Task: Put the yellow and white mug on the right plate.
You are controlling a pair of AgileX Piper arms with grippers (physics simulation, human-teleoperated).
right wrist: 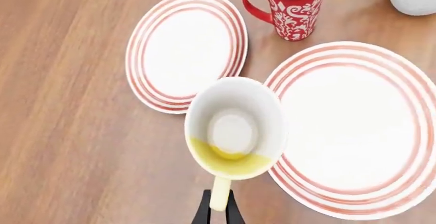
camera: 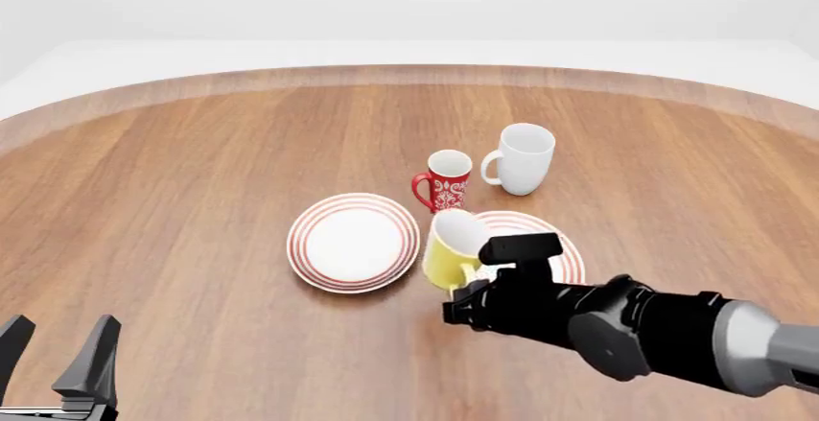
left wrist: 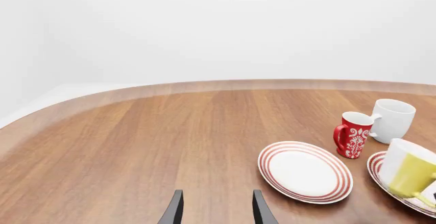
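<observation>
The yellow and white mug [camera: 451, 246] is tilted, its white inside facing the camera. My right gripper [camera: 461, 292] is shut on its yellow handle [right wrist: 219, 193] and holds it at the near-left rim of the right plate [camera: 557, 248], between the two plates. In the right wrist view the mug [right wrist: 235, 132] overlaps the left edge of the right plate [right wrist: 354, 127], with my right gripper [right wrist: 218, 213] shut on the handle. The left wrist view shows the mug [left wrist: 409, 172] over the right plate's rim [left wrist: 376, 164]. My left gripper [camera: 58, 356] is open and empty at the near left.
The left look-alike plate [camera: 355, 242] lies just left of the mug. A red patterned mug [camera: 446, 181] and a larger white mug [camera: 523, 157] stand behind the plates. The table's curved far edge [camera: 409, 71] runs across the back.
</observation>
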